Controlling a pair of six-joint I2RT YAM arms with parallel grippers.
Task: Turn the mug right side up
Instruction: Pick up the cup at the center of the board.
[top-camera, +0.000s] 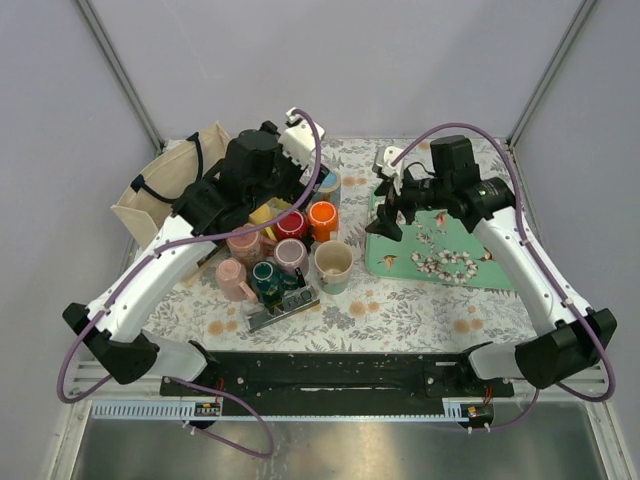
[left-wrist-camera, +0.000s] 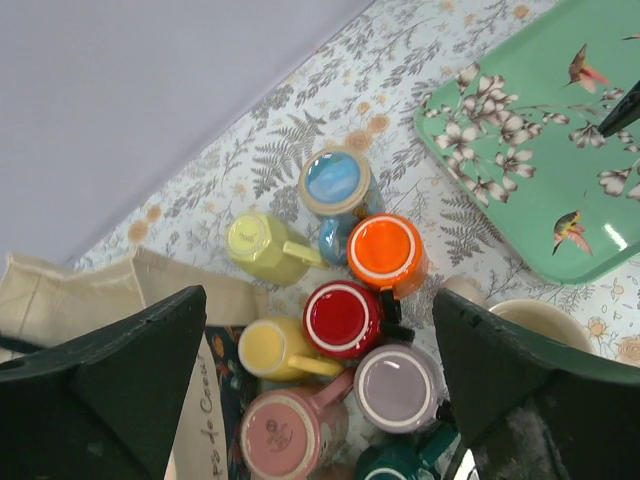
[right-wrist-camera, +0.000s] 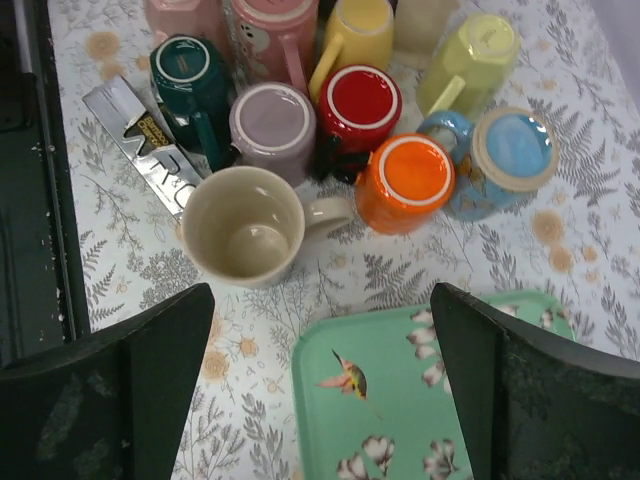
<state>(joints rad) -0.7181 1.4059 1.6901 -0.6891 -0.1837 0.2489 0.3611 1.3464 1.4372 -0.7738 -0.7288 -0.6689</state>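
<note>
Left jaws and right jaws stood wide apart, empty, upside-down mugs (right-wrist-camera: 358, 100) clustered on the bench (right-wrist-camera: 300, 300) between cloth bag (top-camera: 165, 185) and green tray (right-wrist-camera: 400, 400), cream mug (right-wrist-camera: 243, 222) upright at the cluster's near edge.

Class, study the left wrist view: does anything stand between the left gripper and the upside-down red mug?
Nothing visible lies between the open left gripper and the red mug below it. The orange mug, lilac mug and yellow mug crowd its sides.

Overhead camera spans the table (top-camera: 400, 310); both wrist cameras overlook the mugs (left-wrist-camera: 340, 318).
</note>
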